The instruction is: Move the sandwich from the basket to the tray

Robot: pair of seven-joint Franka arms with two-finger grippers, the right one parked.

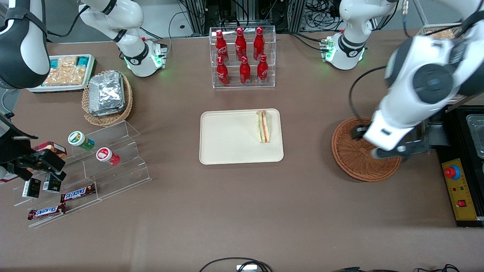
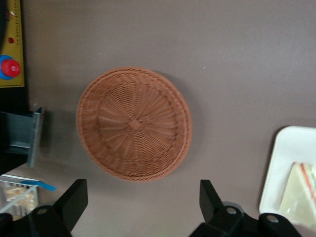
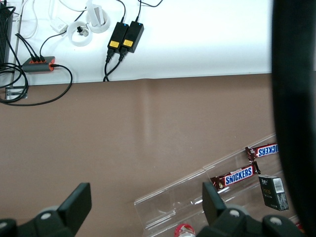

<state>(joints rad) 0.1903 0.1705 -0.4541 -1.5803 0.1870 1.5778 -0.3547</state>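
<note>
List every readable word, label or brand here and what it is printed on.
"SNICKERS": two chocolate bars on the clear stand.
Red bottles: white script, unreadable.
Small dark boxes: print too small.
The open tool above the basket, sandwich and tray: no text.

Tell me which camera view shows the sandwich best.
The front view. There the whole sandwich lies on the tray, nothing covering it. The left wrist view catches only part of it, cut off at the frame edge, past the open gripper above the empty basket. The right wrist view shows none of it.
</note>
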